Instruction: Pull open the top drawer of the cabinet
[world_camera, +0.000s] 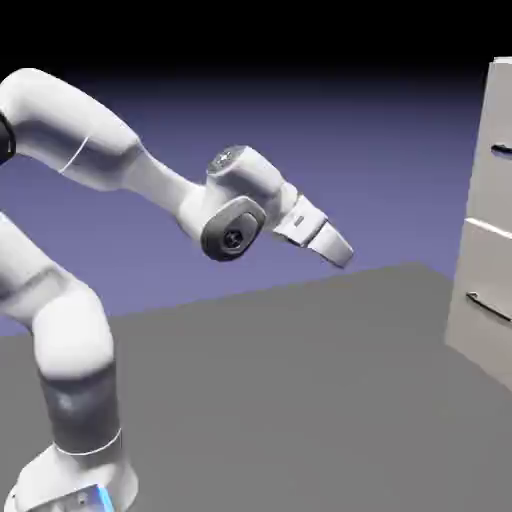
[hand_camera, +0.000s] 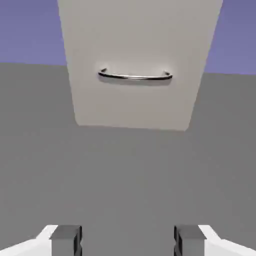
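Note:
The off-white cabinet (world_camera: 497, 90) stands at the exterior view's right edge. Its top drawer (world_camera: 492, 190) is flush and carries a thin dark bar handle (world_camera: 502, 151). Below a seam sits the lower drawer (world_camera: 480, 275) with its own handle (world_camera: 488, 305). My gripper (world_camera: 343, 255) hangs in mid-air well left of the cabinet, tilted down toward it, open and holding nothing. In the hand view the cabinet (hand_camera: 135, 30) is far ahead, with what looks like the lower drawer's handle (hand_camera: 135, 76) above the cabinet's bottom edge. The two grey fingertips (hand_camera: 65, 241) stand wide apart around the gripper (hand_camera: 127, 242). The top drawer is out of that view.
The grey table (world_camera: 300, 400) stretches between the arm's base and the cabinet. A blue-violet backdrop lies behind. The arm's elbow and forearm (world_camera: 130, 160) reach from the upper left.

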